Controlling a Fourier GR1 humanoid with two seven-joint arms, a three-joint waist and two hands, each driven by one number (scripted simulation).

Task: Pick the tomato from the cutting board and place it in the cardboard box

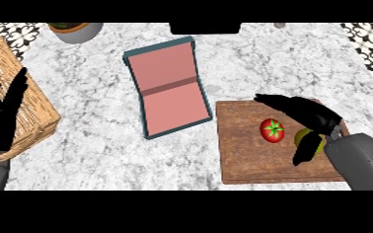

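Tomato (pixel 272 130) sits on the cutting board (pixel 244 163), just to the left of my right hand (pixel 310 113), inside the span between its fingers above and its thumb below. That hand is spread open around the fruit, and I can't make out any contact with it. Something yellowish-green (pixel 303 136) shows under the palm, partly hidden, and I can't tell what it is.

I judge this to be the reach-and-grasp step: the hand is lined up but nothing is held. My next move calls for sliding the hand a little further left so the tomato comes into the palm, then curling fingers and thumb round it without catching the yellowish thing beside it. After that comes a lift and a carry up and to the left, toward the open pink-lined box (pixel 169 86) lying on the bench (pixel 94 143) right beside the board.

My left hand (pixel 10 109) rests open at the far left edge, fingers up, over a woven basket (pixel 33 113).
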